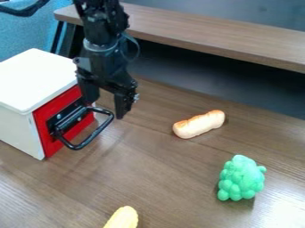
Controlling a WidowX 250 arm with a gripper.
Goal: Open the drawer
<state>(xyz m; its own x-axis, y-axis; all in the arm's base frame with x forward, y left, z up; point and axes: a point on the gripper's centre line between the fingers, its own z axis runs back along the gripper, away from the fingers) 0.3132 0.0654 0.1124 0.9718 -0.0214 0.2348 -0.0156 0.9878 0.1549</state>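
- While the black gripper (105,110) hangs down beside the red front (52,115) of the white box (35,80), its two fingers stand apart, with a gap between them.
- The drawer, whose face is that red front, lies on the picture's left of the fingers; it looks closed, with the front flush against the white body.
- The black handle (94,137) sticks out from the red front as a bent bar. Its upper end is right at the fingertips, and from there the bar curves away below them, toward the bottom of the picture. Whether either finger touches it, I cannot tell.
- The white top of the box is level with the fingers or a bit above them in the picture, off to their left.
- To the right of the fingers and slightly lower, a tan, bread-like roll (199,124) lies on its side on the brown wooden table (149,164).
- Farther right and well below the fingers sits a green, knobbly bunch (241,179).
- Well below the fingers, a yellow, rounded thing (123,218) is cut off by the bottom edge.
- Above and behind the fingers runs a wooden ledge (208,38), with blue material (30,33) at the upper left.
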